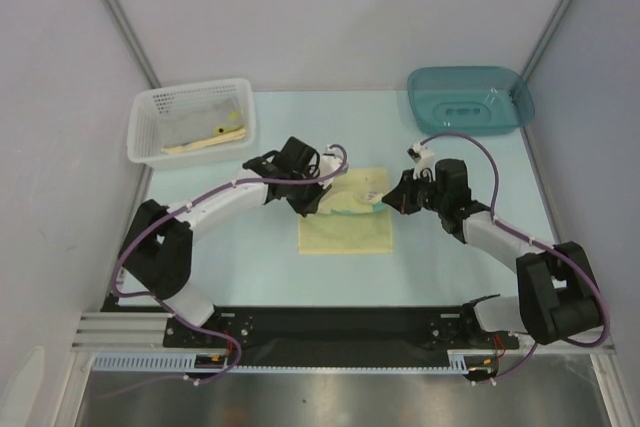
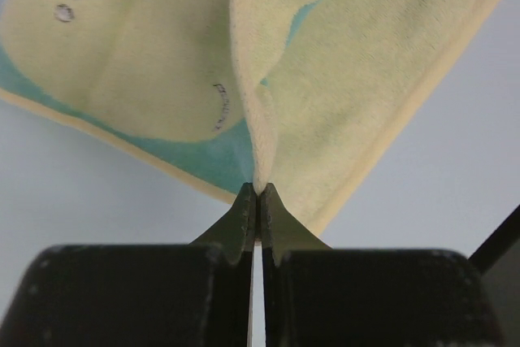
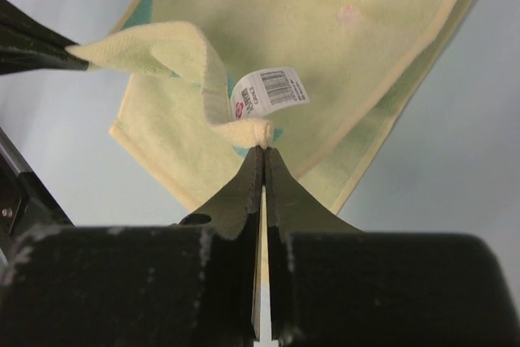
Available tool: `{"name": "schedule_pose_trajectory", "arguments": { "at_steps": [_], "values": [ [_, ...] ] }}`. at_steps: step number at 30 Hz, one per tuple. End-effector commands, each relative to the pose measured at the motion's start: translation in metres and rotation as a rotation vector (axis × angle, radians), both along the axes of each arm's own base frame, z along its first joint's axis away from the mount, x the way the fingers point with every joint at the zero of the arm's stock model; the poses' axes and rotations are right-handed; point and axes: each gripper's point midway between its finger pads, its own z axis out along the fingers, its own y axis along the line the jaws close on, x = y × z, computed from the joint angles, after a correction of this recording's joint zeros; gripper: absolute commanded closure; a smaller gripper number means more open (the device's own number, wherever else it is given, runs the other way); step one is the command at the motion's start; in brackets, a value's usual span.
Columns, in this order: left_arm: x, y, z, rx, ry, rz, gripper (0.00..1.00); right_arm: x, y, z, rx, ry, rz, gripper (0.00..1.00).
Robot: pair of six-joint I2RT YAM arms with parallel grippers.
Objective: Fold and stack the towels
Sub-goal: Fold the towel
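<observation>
Your pale yellow, teal-faced soft cloth towel (image 1: 345,237) lies mid-way across the light blue table (image 1: 399,147), gripped from both sides.
Your left gripper (image 2: 257,194) is clenched on a raised fold of its edge; your right gripper (image 3: 264,153) is clamped on a bunched corner beside the white barcode tag (image 3: 270,89). From above, both grippers hide their pinch points. Each wrist view cuts the towel off. In the white mesh basket (image 1: 143,117), a yellow cloth (image 1: 195,122) is hard to make out.
</observation>
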Motion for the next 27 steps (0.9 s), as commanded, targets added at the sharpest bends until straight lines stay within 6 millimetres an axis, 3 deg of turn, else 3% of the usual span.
{"name": "schedule_pose_trajectory", "arguments": {
  "at_steps": [1, 5, 12, 16, 22, 27],
  "values": [
    [-0.016, -0.006, 0.006, -0.005, -0.01, -0.01, 1.0, -0.012, -0.003, 0.002, -0.014, -0.011, -0.033, 1.0],
    [-0.022, -0.003, 0.009, -0.004, -0.024, 0.023, 1.0, -0.028, 0.0, -0.008, -0.013, 0.031, -0.025, 1.0],
    [-0.021, 0.006, 0.018, 0.032, -0.09, 0.071, 1.0, -0.031, -0.001, 0.004, -0.009, 0.015, -0.046, 1.0],
    [-0.03, 0.01, 0.011, 0.038, -0.077, 0.073, 1.0, -0.037, -0.002, 0.003, 0.006, 0.042, -0.062, 1.0],
    [-0.057, 0.012, -0.023, 0.089, 0.02, 0.045, 1.0, -0.057, -0.001, -0.028, -0.036, 0.144, -0.082, 1.0],
    [-0.071, 0.014, -0.035, 0.134, 0.061, 0.028, 1.0, -0.073, -0.005, -0.052, -0.086, 0.24, -0.117, 0.99]
  ]
}}
